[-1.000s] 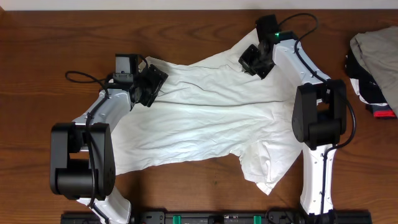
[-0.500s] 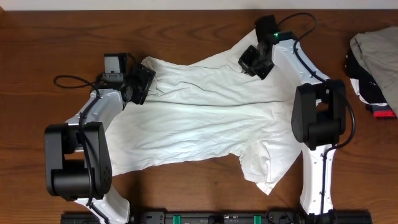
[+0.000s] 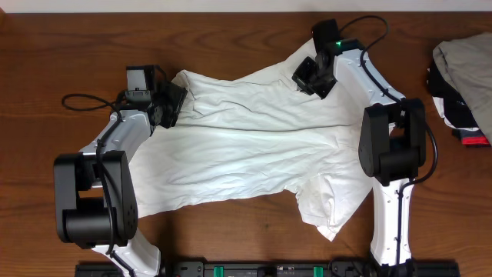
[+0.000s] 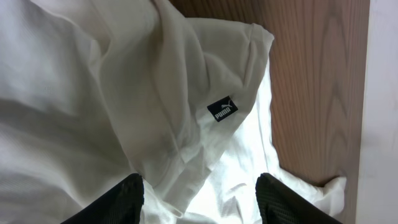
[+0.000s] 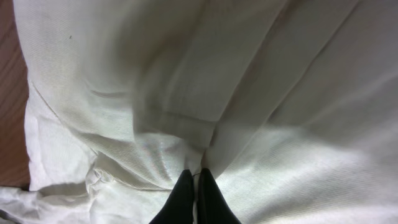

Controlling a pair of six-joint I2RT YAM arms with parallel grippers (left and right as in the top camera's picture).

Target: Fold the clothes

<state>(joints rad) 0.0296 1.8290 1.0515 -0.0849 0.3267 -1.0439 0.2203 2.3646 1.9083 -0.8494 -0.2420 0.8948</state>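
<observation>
One white T-shirt (image 3: 254, 146) is found spread out on the desk (image 3: 231, 38), roughly at its middle, wrinkled and lying crosswise from the left to the right. One sleeve is noted hanging toward the near edge, right of centre. No chest lettering is seen from overhead. A small black label (image 4: 222, 110) reading PUMA is observed in the left wrist view, sewn on a folded edge of the cloth, with bare wood beside it.

The left hand (image 3: 171, 104) is placed at the far left corner of the T-shirt. Its fingers (image 4: 127, 199) are seen standing well apart, with cloth lying between and under them; no grip is made out.

The right hand (image 3: 311, 77) is set on the far right part of the T-shirt. Its fingertips (image 5: 186, 199) are pressed together, and creases of cloth are seen gathered at the tips, so a thin fold is judged to be pinched.

A heap of beige-grey, black and red garments (image 3: 465, 73) is recorded at the right edge of the desk, well apart from the T-shirt.
</observation>
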